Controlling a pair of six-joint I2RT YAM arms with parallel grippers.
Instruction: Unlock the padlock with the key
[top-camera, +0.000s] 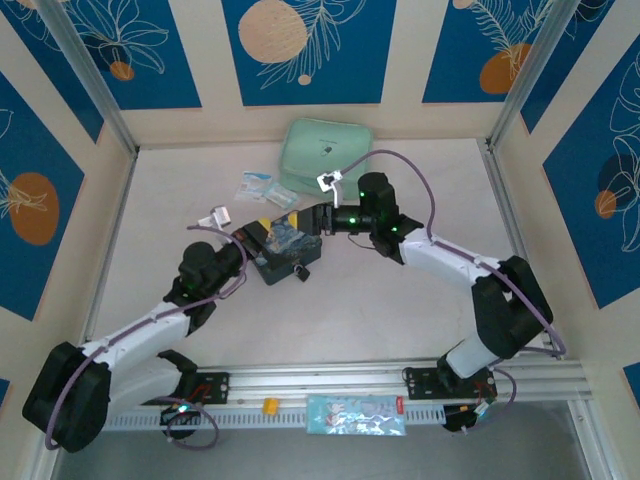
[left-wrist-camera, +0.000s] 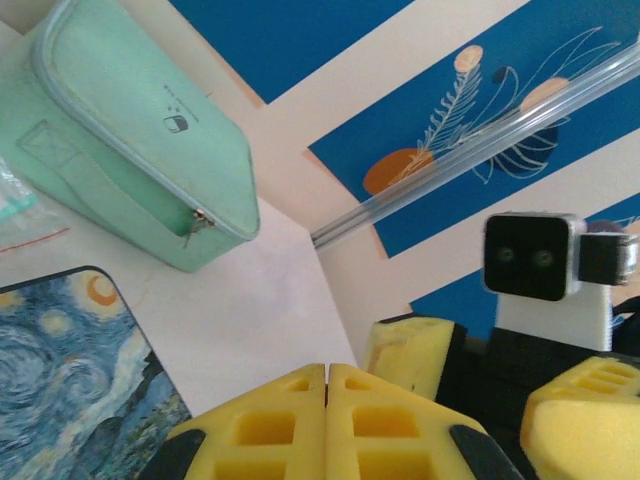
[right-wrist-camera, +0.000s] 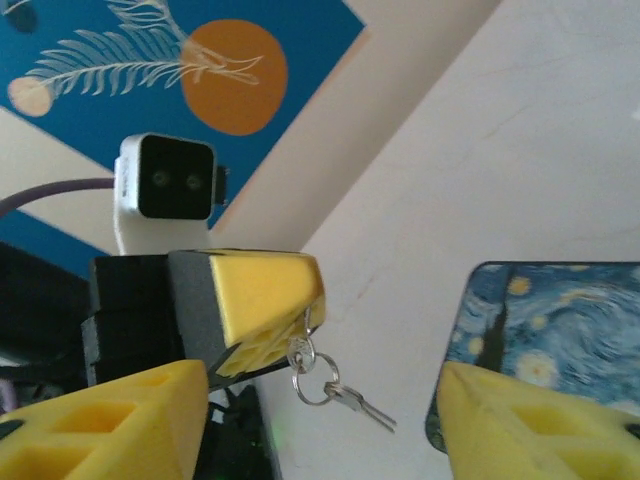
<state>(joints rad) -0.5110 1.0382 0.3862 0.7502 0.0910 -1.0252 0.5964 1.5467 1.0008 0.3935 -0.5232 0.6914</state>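
Note:
My left gripper is shut, its yellow fingers pinching the ring of the key. The small silvery keys hang free below those fingers, above the table. My right gripper faces the left one with its jaws open on either side of the hanging key, touching nothing. From above, both grippers meet tip to tip over the swirl-painted tin. A tiny dark thing that looks like the padlock lies at the tin's near right edge.
A mint-green pouch lies at the back of the table, with white-and-blue packets to its left. Another packet and a small yellow piece sit on the front rail.

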